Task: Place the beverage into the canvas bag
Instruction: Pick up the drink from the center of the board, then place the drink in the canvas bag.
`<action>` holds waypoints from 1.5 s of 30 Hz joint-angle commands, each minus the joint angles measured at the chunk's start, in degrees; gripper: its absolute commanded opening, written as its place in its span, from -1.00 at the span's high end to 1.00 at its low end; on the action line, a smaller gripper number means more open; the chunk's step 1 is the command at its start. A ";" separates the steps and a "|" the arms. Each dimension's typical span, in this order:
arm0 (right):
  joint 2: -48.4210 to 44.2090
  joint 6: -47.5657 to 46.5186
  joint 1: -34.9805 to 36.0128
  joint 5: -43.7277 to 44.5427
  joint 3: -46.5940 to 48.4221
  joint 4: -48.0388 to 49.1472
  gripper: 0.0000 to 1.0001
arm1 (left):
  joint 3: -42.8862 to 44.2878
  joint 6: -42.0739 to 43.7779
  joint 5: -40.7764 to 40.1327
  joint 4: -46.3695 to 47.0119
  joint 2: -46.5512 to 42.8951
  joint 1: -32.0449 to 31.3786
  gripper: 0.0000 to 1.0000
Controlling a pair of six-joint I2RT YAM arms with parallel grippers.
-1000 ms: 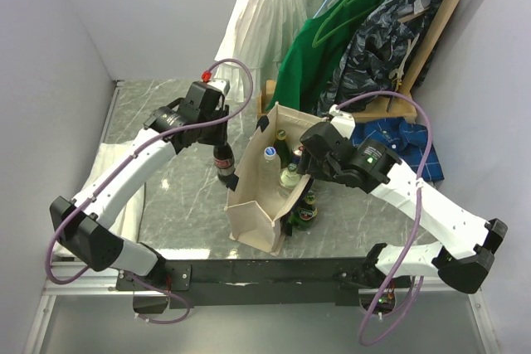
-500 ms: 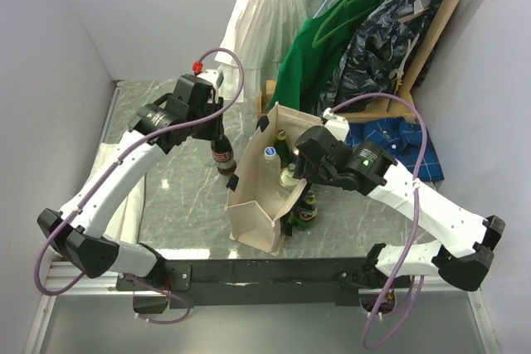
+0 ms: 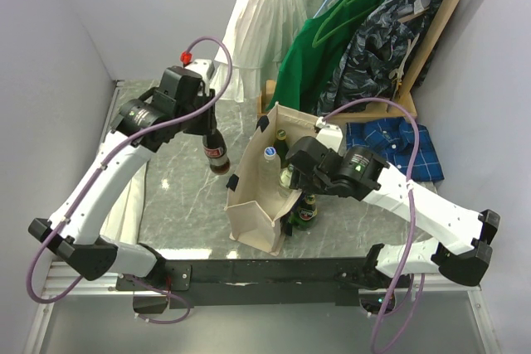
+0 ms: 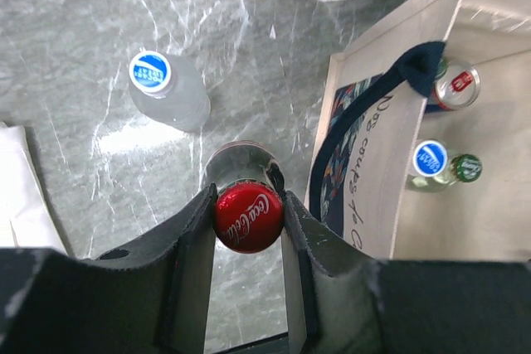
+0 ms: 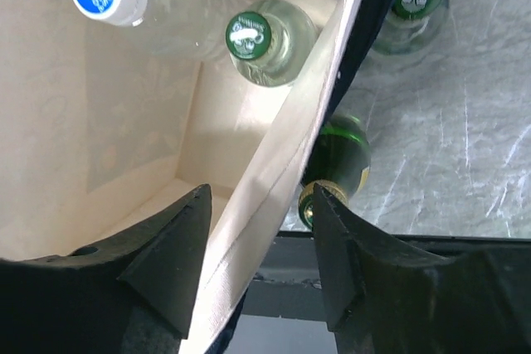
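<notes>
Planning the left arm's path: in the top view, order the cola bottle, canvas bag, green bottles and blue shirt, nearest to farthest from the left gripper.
1. cola bottle, held in the left gripper.
2. canvas bag, just to its right.
3. green bottles, standing outside the bag's right side.
4. blue shirt, farthest right.

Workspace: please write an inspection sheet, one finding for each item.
Surface: grey marbled tabletop, no spills seen.
Job's things: tall cream canvas bag with navy handles upright, bottles inside; dark cola bottle with red cap held beside it.
Clutter: clear blue-capped water bottle, green glass bottles, white folded cloth.
Hands: left hand shut on cola bottle's neck; right hand open astride bag wall.
Cables: purple cables loop along arms.
Surroundings: clothes on hangers behind.
</notes>
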 commanded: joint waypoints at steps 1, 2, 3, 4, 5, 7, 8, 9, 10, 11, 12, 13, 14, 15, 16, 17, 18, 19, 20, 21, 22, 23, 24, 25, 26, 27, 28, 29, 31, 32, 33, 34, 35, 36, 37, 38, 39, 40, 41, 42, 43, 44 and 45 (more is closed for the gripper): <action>-0.07 2.71 1.89 2.62 2.80 -2.27 -0.13 | 6.67 0.96 -1.50 6.07 -4.52 -0.32 0.98; 0.10 3.32 2.07 2.97 2.89 -2.71 -0.06 | 7.03 1.05 -1.58 5.90 -4.61 -0.32 0.98; 0.19 3.59 2.42 3.15 2.98 -3.32 -0.03 | 7.29 1.13 -1.84 5.72 -4.61 -0.32 0.98; 0.19 3.85 2.69 3.15 2.98 -3.59 -0.01 | 7.73 1.22 -2.02 5.63 -4.69 -0.32 0.98; 0.10 4.29 2.95 3.24 2.98 -3.85 0.05 | 7.82 1.31 -2.20 5.63 -4.78 -0.32 0.98; 0.02 4.55 3.30 3.42 2.98 -4.12 0.10 | 8.44 1.31 -2.55 5.54 -4.96 -0.32 0.98; -0.16 4.73 3.48 3.42 2.98 -4.38 0.13 | 8.70 1.40 -2.64 5.37 -4.87 -0.32 0.98; -0.16 4.91 3.57 3.50 2.89 -4.56 0.15 | 9.14 1.40 -2.81 5.37 -4.96 -0.32 0.98; -0.16 5.08 3.92 3.77 2.98 -4.65 0.17 | 9.40 1.40 -2.99 5.28 -4.96 -0.32 0.98; -0.34 5.34 4.01 3.77 2.98 -4.82 0.21 | 9.58 1.40 -3.08 5.28 -5.13 -0.32 0.98; -0.42 5.35 4.09 3.86 2.89 -4.91 0.24 | 10.19 1.40 -3.25 5.19 -5.13 -0.32 0.98; -0.43 5.43 4.18 3.77 2.89 -5.00 0.28 | 10.54 1.40 -3.25 5.19 -5.31 -0.32 0.98; -0.51 5.52 4.36 3.77 2.98 -5.09 0.41 | 10.90 1.31 -3.17 5.19 -5.31 -0.32 0.98; -0.51 5.52 4.36 3.86 3.06 -5.17 0.47 | 11.42 1.22 -3.08 5.19 -5.40 -0.23 0.98; -0.43 5.70 4.45 3.94 3.33 -5.26 0.63 | 11.60 1.22 -3.08 5.19 -5.48 -0.32 0.98; -0.34 5.70 4.53 4.03 3.50 -5.61 0.70 | 11.86 1.22 -3.16 5.19 -5.40 -0.32 0.98; -0.34 5.79 4.53 4.21 3.68 -5.79 0.77 | 12.21 1.22 -3.25 5.10 -5.57 -0.32 0.98; -0.42 5.70 4.53 4.29 4.03 -5.88 0.90 | 12.39 1.22 -3.34 5.10 -5.57 -0.32 0.98; -0.34 5.52 4.53 4.30 4.21 -5.79 0.94 | 12.74 1.22 -3.34 5.10 -5.66 -0.32 0.98; -0.34 5.17 4.62 4.21 4.29 -5.62 0.96 | 13.18 1.31 -3.34 5.28 -5.75 -0.32 0.98; -0.34 4.74 4.71 4.21 4.56 -5.44 0.97 | 13.36 1.31 -3.17 5.37 -5.84 -0.32 0.98; -0.25 4.64 4.62 4.21 4.91 -5.18 0.98 | 13.88 1.31 -2.99 5.37 -5.92 -0.32 0.98; 0.01 4.38 4.62 4.38 5.35 -5.17 0.99 | 14.15 1.40 -2.99 5.45 -5.84 -0.32 0.98; 0.45 4.12 4.62 4.64 6.39 -5.26 1.00 | 14.33 1.40 -2.90 5.45 -5.84 -0.32 0.98; 0.71 4.12 4.62 4.91 6.93 -5.52 1.00 | 14.76 1.40 -2.99 5.45 -5.84 -0.32 0.98; 0.98 3.94 4.62 4.91 7.71 -5.61 1.00 | 14.85 1.40 -2.90 5.45 -5.75 -0.32 0.98; 1.24 3.77 4.62 4.91 7.98 -5.61 1.00 | 15.03 1.49 -2.81 5.45 -5.84 -0.23 0.98; 1.33 3.68 4.62 4.91 8.07 -5.61 1.00 | 15.20 1.49 -2.55 5.63 -5.84 -0.32 0.98; 1.42 3.59 4.62 4.91 7.99 -5.61 1.00 | 15.38 1.57 -2.20 5.89 -6.01 -0.32 0.98; 1.42 3.59 4.54 4.74 7.81 -5.44 1.00 | 15.56 1.57 -1.94 5.98 -6.19 -0.32 0.98; 1.33 3.50 4.62 4.82 7.11 -5.26 1.00 | 15.73 1.66 -1.85 6.07 -6.36 -0.32 0.98; 1.16 3.67 4.62 4.74 6.59 -5.26 1.00 | 15.82 1.66 -1.50 6.16 -6.54 -0.32 0.98; 1.16 3.68 4.62 4.74 6.23 -4.91 1.00 | 16.08 1.75 -1.23 6.42 -6.54 -0.32 0.98; 1.16 3.68 4.62 4.39 5.62 -4.74 1.00 | 16.26 1.75 -0.71 6.51 -6.63 -0.32 0.98; 1.24 3.68 4.62 4.21 5.44 -4.65 1.00 | 16.43 1.75 -0.44 6.60 -6.63 -0.32 0.98; 1.33 3.68 4.62 4.12 5.26 -4.39 1.00 | 16.70 1.84 -0.27 6.68 -6.63 -0.32 0.98; 1.42 3.68 4.71 3.86 4.91 -4.38 1.00 | 16.79 1.84 0.17 6.69 -6.63 -0.32 0.98; 1.51 3.68 4.62 3.77 4.91 -4.30 1.00 | 16.88 1.84 0.26 6.77 -6.63 -0.32 0.98; 1.68 3.59 4.62 3.86 4.82 -4.30 1.00 | 17.05 2.01 0.52 6.86 -6.71 -0.32 0.98; 1.77 3.59 4.54 3.86 5.08 -4.47 1.00 | 17.05 2.10 0.70 6.95 -6.80 -0.40 0.98; 1.95 3.33 4.62 3.94 5.26 -4.47 1.00 | 17.05 2.19 0.79 6.95 -6.72 -0.40 0.98; 2.03 3.15 4.62 3.94 5.35 -4.56 1.00 | 17.31 2.36 0.79 6.86 -6.72 -0.40 0.98; 2.04 2.71 4.62 3.86 5.52 -4.65 1.00 | 17.40 2.45 0.70 7.12 -6.80 -0.40 0.98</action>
